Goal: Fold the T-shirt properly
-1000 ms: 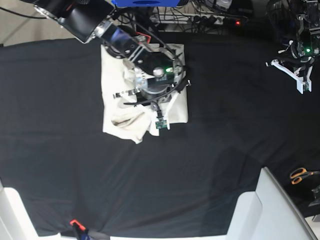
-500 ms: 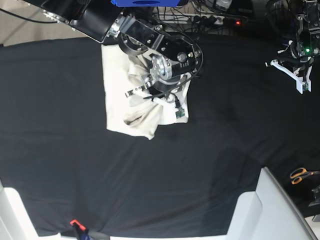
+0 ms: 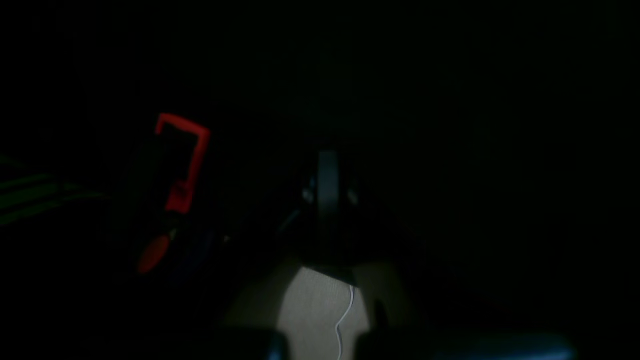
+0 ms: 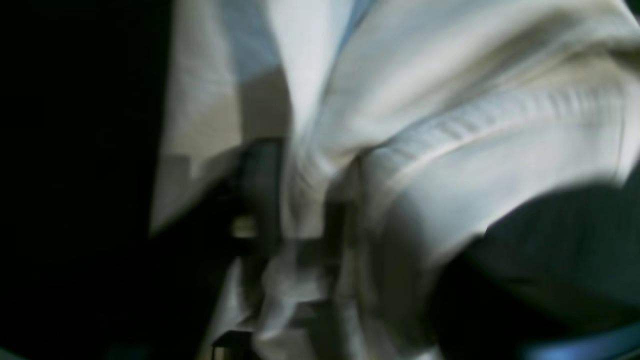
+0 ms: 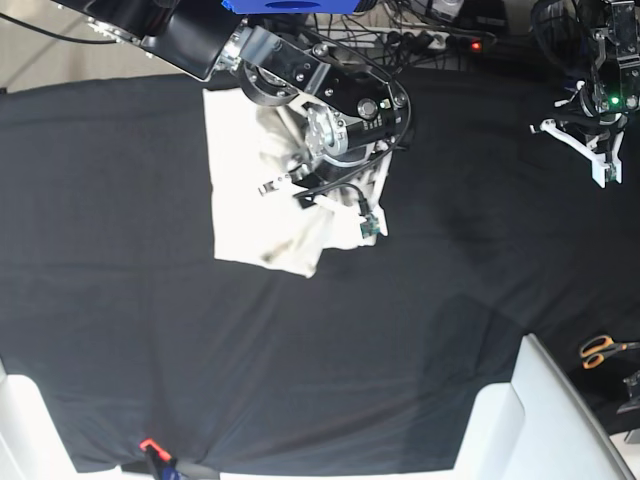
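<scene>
The right arm (image 5: pixel 200 40) reaches in from the far left, its wrist bent low and its end effector (image 5: pixel 300 188) pointing toward the near side; whether its jaws are parted I cannot tell. The left arm (image 5: pixel 610 60) hangs at the far right, well apart, with its end effector (image 5: pixel 585 150) closed.

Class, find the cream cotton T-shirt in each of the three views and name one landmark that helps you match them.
Base: the cream cotton T-shirt lies upper left of centre, partly under the right arm.
Right wrist: it fills most of the picture, blurred, from centre to right.
Left wrist: not in it; the picture is almost all dark.
Shared landmark: the black table cover, also at the right wrist view's left edge.
</scene>
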